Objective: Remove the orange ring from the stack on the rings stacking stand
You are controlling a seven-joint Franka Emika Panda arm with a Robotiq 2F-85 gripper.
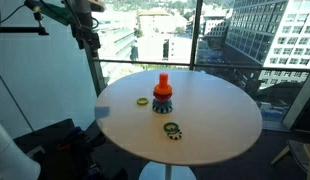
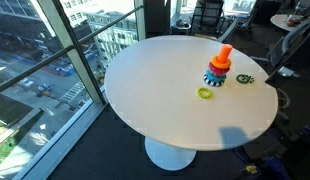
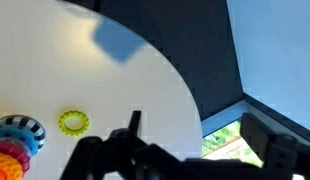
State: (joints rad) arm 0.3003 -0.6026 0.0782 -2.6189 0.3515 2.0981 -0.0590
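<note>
The stack stands near the middle of the round white table on the rings stacking stand. The orange ring sits at its top; it also shows in an exterior view above the teal-blue ring. In the wrist view the stack is cut off at the bottom left corner. My gripper is open and empty. It hangs high above the table's edge, well away from the stack, and shows at the top left in an exterior view.
A flat yellow-green ring lies on the table beside the stack. A dark green spotted ring lies on the other side. Floor-to-ceiling windows run close behind the table. Office chairs stand further off.
</note>
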